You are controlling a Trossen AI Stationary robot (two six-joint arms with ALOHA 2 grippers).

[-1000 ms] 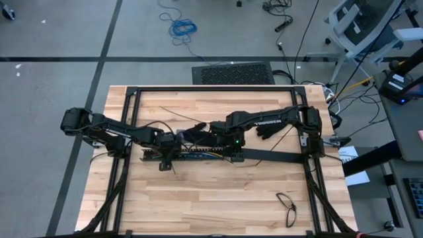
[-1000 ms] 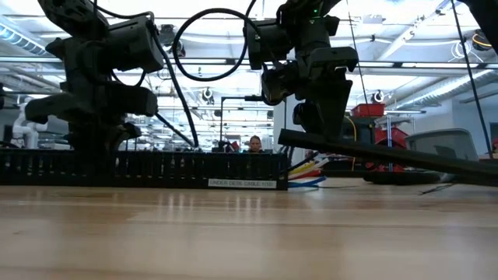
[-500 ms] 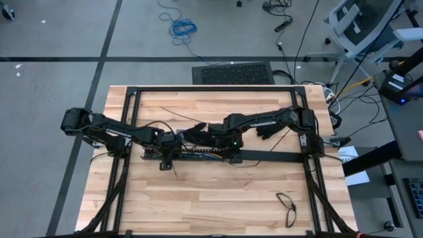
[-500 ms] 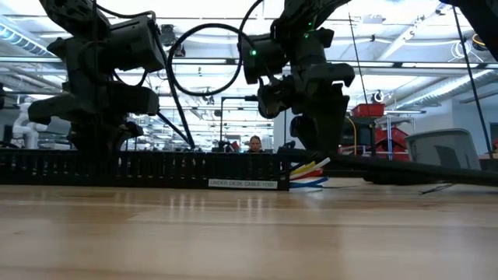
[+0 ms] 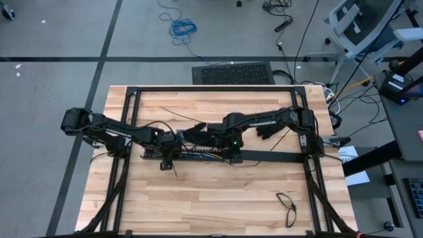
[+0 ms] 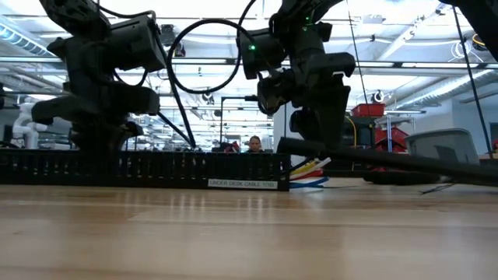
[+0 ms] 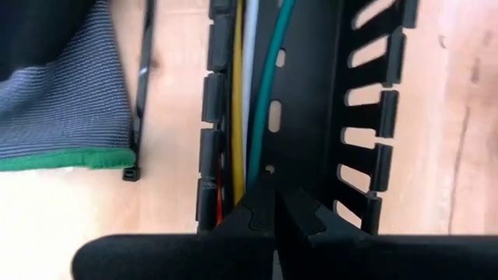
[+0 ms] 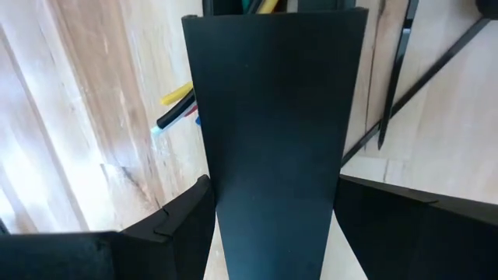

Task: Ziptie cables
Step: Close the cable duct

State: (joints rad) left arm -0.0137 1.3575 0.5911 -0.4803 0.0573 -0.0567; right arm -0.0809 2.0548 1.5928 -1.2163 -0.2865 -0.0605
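A long black slotted tray (image 5: pixel 192 157) lies across the table's middle. The cables (image 7: pixel 250 93), yellow, white and green, run inside it. Their coloured ends (image 6: pixel 310 173) stick out of the tray's right end. My left gripper (image 7: pixel 274 219) is shut and points down into the tray's channel near its left end. My right gripper (image 5: pixel 231 152) stands above the tray's right end, closed on a flat black cover bar (image 5: pixel 277 157). The bar reaches from there toward the table's right edge. My left gripper's shut fingertips (image 7: pixel 261 210) stand in the tray's channel beside the green cable (image 7: pixel 268 85); I cannot tell whether they touch it. My right gripper pinches the cover bar's left end (image 8: pixel 272 194) by its two long edges, one finger (image 8: pixel 183 222) on each side. The fingers come steeply from above, across the bar. That end (image 6: pixel 296 145) hangs just above the tray, and the bar slopes down to the right.
A grey glove with a green cuff (image 7: pixel 62 101) lies by the tray on the far side, with a black ziptie (image 7: pixel 142 85) beside it. More zipties (image 8: pixel 397 78) lie near the cable ends. A black wire loop (image 5: pixel 287 206) sits at the near right. The black frame (image 5: pixel 218 88) rims the table.
My right gripper has sunk a little with the cover bar's held end, toward the tray. The bar now lies flatter than a second ago, its right part staying low near the table.
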